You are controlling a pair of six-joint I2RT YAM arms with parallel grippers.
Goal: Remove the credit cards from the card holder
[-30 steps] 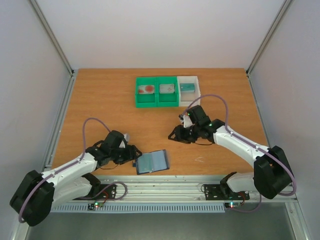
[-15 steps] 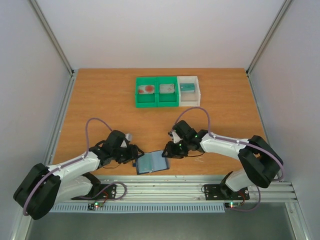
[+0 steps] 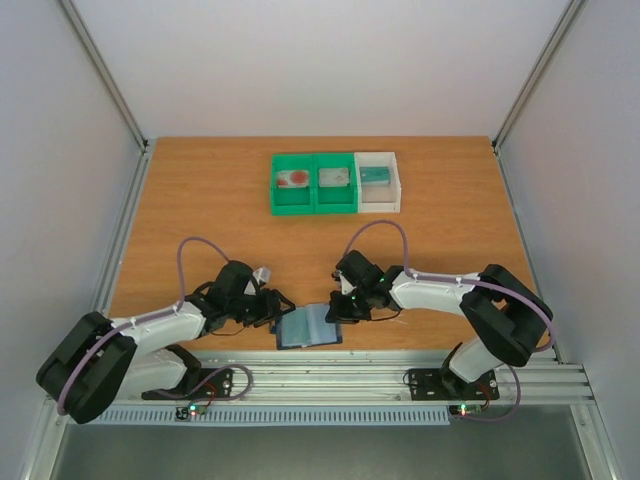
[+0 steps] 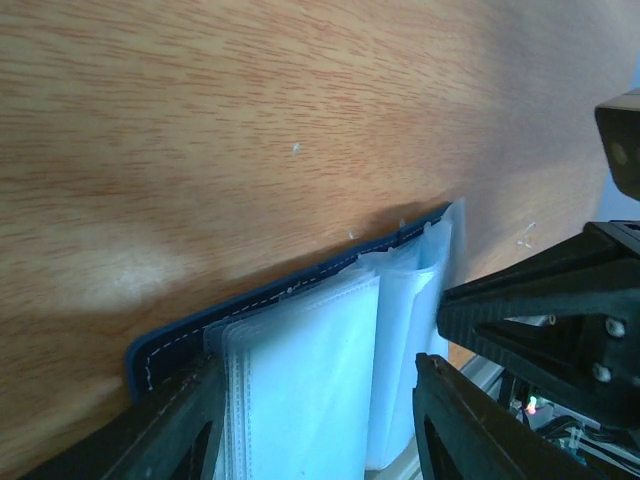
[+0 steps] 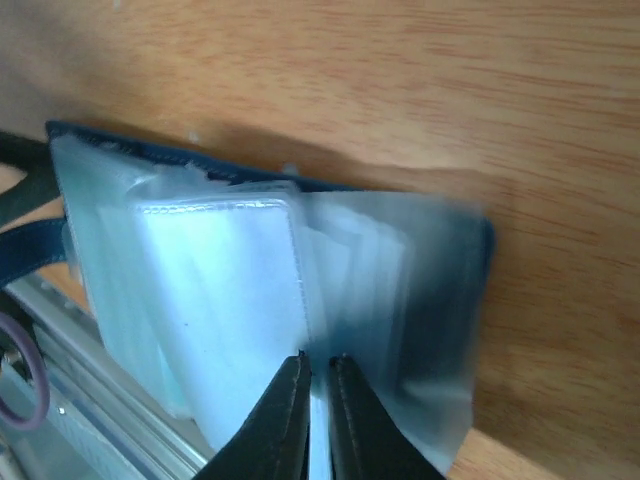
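Note:
The card holder (image 3: 308, 326) lies open near the table's front edge, dark blue with pale clear sleeves (image 4: 300, 400) fanned up. My left gripper (image 3: 274, 310) is open at the holder's left edge, its jaws on either side of the left sleeve stack (image 4: 320, 440). From the right, my right gripper (image 3: 336, 308) reaches over the holder's right half, jaws nearly together on a thin pale sleeve leaf (image 5: 318, 375). The credit cards lie in the bins at the back: a pale one with a red blotch (image 3: 295, 179), a grey one (image 3: 333, 177) and a teal one (image 3: 375, 175).
A green two-compartment bin (image 3: 314, 203) and a white bin (image 3: 380, 205) stand side by side at the back centre. A metal rail (image 3: 330, 375) runs just below the table's front edge, close to the holder.
My right arm has swung from mid-table down to the holder and its jaws have closed. The left gripper has slid a little right against the holder's left edge and narrowed.

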